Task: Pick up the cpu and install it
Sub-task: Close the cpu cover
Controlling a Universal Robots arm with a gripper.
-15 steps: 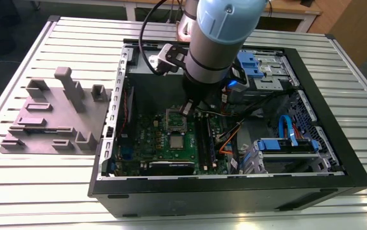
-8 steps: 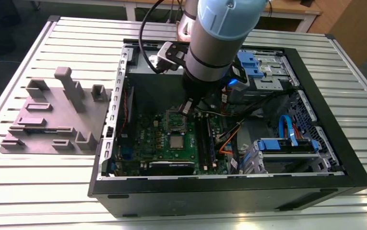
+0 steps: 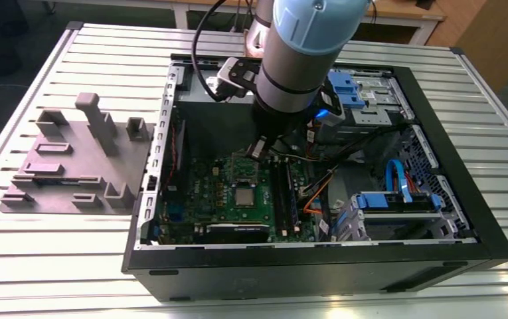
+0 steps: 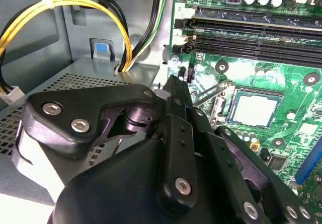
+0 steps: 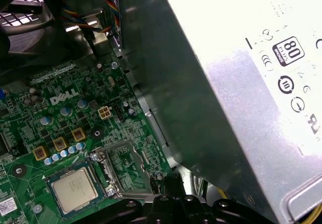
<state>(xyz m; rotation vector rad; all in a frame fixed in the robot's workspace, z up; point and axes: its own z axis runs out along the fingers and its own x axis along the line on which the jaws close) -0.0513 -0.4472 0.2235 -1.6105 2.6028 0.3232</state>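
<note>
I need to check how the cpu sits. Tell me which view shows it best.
The first wrist view: the cpu is close, its whole silvery top showing, seated in the socket on the green board. The second wrist view shows it farther off, bright with glare, beyond the end effector. The exterior view shows it as a small square.

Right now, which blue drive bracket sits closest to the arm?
The far blue bracket, partly behind the arm. The other blue bracket sits toward the exterior view's right, well clear.
</note>
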